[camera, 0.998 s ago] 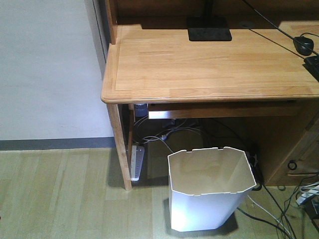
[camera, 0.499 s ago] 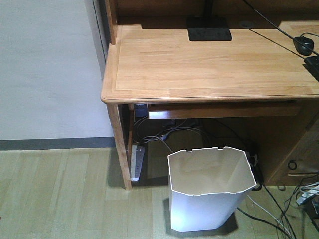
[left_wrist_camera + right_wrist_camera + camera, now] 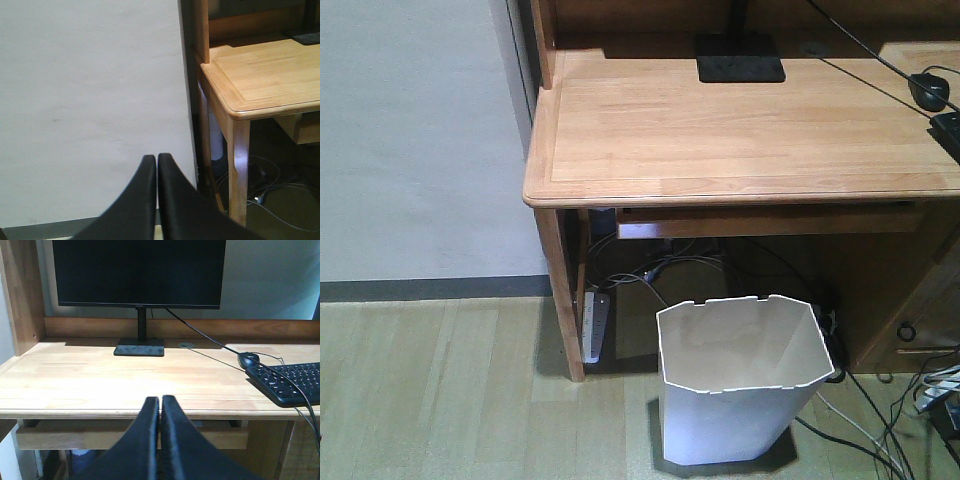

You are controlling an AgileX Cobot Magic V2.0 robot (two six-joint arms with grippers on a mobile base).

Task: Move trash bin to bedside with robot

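Front view: the trash bin [image 3: 720, 425] stands upright on the floor just in front of the desk [image 3: 720, 130], below its front edge and towards its right half, its open mouth showing a cream inside. A white power strip [image 3: 595, 325] lies under the desk by its left leg. Loose cables [image 3: 855, 428] trail on the floor at the desk's right side, near the bin's base. No arm and no bed show here, so I judge the job is at its start: reach the bin first.

Left wrist view: the left gripper [image 3: 156, 160] has its fingers pressed together with nothing between them, and it looks past the desk's left corner at the wall. The bin is out of this view.

Right wrist view: the right gripper [image 3: 160, 401], fingers likewise together and empty, sits higher than the desk top, facing the monitor [image 3: 139, 272], mouse [image 3: 248, 359] and keyboard [image 3: 292, 382] on the desk.

To do it well, I would drop an arm below the desk edge, part the fingers and pinch the bin's near rim. Then draw it away from the desk, minding those cables
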